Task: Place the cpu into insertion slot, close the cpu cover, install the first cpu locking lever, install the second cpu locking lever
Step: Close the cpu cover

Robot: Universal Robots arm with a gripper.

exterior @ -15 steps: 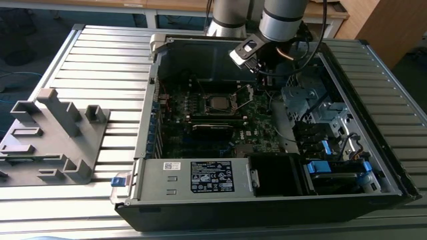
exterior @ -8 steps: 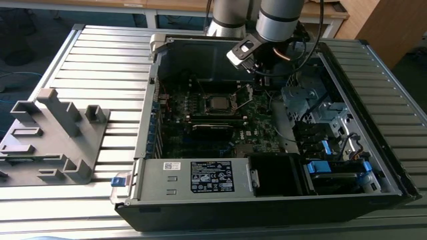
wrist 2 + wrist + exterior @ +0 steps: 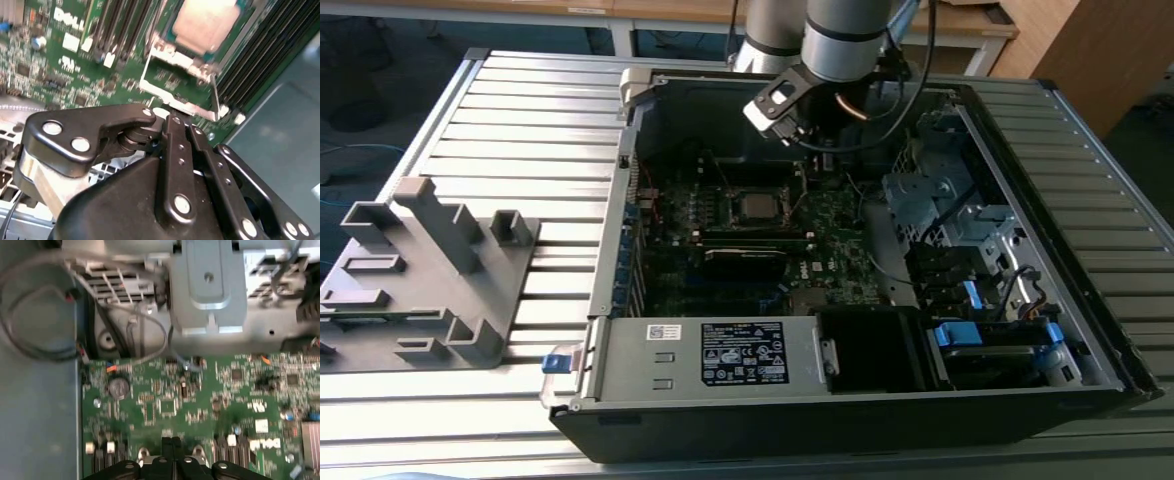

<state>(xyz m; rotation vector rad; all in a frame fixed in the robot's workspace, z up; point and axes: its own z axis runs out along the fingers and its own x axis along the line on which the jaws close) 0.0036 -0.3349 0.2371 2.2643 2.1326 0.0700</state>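
One hand, fingers pressed together, just beside cpu cover, cpu beyond

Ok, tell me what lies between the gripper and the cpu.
The cpu cover, swung open, lies between the gripper and the cpu in the second wrist view.

Green board, speckled with small black and silver parts, white print marks. Silver coin cell. Dull silver-grey cpu with teal edge. Shiny silver cover. Matte black gripper with silver screws. Silver-grey arm. Black case, grey inside. Silver PSU, white label, black print. Blue clips. Pale grey table, striped with parallel ridges. Plain grey fixture.
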